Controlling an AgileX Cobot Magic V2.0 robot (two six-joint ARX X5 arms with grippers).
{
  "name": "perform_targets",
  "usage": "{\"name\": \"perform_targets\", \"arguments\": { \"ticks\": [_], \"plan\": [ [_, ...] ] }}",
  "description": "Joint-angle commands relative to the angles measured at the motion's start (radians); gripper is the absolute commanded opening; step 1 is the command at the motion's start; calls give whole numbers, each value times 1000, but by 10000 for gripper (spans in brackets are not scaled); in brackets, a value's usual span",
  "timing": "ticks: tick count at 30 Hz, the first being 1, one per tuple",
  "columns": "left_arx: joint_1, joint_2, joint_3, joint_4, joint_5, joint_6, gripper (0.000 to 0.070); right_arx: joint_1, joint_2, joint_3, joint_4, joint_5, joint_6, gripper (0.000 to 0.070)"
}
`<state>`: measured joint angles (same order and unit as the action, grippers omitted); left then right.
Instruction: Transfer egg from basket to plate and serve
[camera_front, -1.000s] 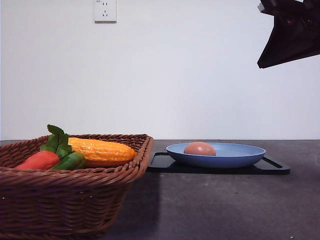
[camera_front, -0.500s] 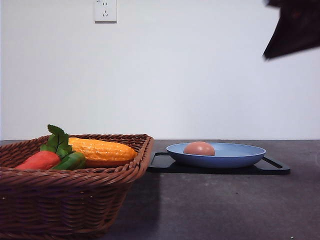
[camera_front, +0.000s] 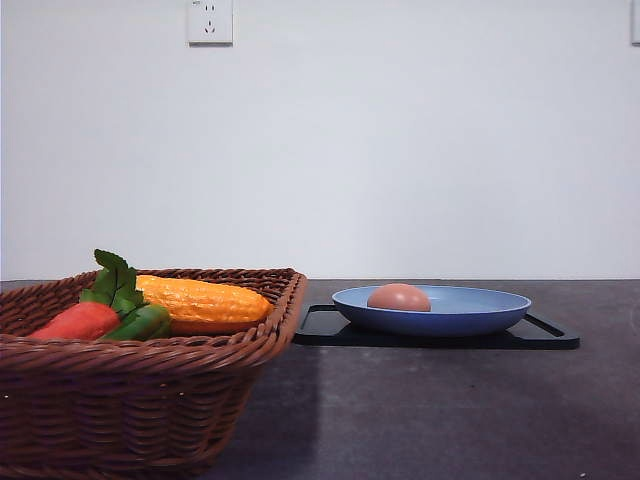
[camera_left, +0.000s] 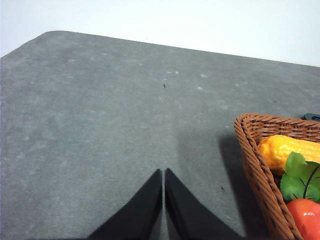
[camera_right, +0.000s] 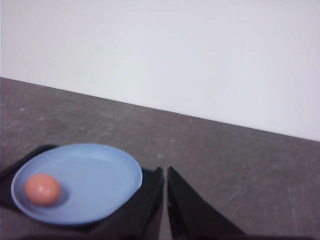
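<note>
Sitting loose in plate (camera_front: 470, 318) left side, egg (camera_front: 399, 297) could roll off if served fast. Both grippers (camera_left: 163, 200) (camera_right: 165, 200) pinched together, empty.

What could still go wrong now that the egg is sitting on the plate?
The egg lies loose and off-centre on the shallow blue plate, so it might roll off if the plate is lifted or tilted. The plate rests on a black tray, and the right hand, shut and drawn back clear of the plate, could nudge it if it came back.
</note>
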<state>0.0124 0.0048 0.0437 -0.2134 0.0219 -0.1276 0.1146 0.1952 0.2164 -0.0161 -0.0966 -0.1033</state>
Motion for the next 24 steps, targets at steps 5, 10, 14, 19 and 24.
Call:
{"name": "perform_targets", "arguments": {
  "ticks": [5,10,14,19,24],
  "plan": [
    [0,-2,-23,-18,0,-9,0,-60,-117,-134,22,-72,1,0],
    [0,-2,-23,-18,0,-9,0,-73,-183,-195,19,-71,43,0],
    [0,-2,-23,-18,0,-9,0,-73,-192,-208,-19,-71,68,0],
    [0,-2,-23,-18,0,-9,0,-73,-192,-208,-106,-72,104,0],
    [0,-2,-23,-18,0,-9,0,-71,-192,-208,-145,-76,154,0]
  ]
}}
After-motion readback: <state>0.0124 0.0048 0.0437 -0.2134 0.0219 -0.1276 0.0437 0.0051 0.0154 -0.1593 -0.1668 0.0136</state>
